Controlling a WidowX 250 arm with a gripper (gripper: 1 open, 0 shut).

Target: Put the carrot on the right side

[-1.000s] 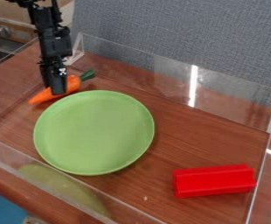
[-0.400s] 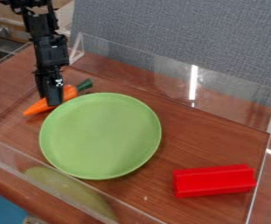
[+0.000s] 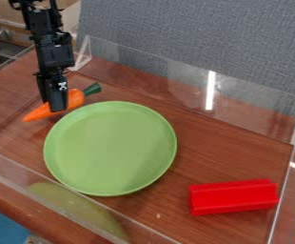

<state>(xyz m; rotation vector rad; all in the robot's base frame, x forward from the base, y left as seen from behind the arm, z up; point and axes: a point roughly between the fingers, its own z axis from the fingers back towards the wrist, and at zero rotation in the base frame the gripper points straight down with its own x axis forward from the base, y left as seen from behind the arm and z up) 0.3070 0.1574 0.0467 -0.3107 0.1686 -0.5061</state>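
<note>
The carrot [image 3: 38, 113] is a small orange toy with a dark green stem tip, lying at the far left just beyond the rim of the green plate [image 3: 109, 150]. Its orange end points to the front left and its stem toward the back right. My gripper [image 3: 59, 98] comes straight down onto the carrot's middle and is shut on it. The fingers hide the middle of the carrot. The carrot rests low, at or just above the wooden table; I cannot tell whether it is lifted.
A red rectangular block [image 3: 234, 197] lies at the front right. Clear plastic walls [image 3: 214, 91] fence the wooden table [image 3: 226, 143] at the back, right and front. A grey panel stands behind the back wall.
The gripper and the carrot have shifted a little to the left and toward the front. The green plate has slid slightly to the right. The red block has stayed put.
</note>
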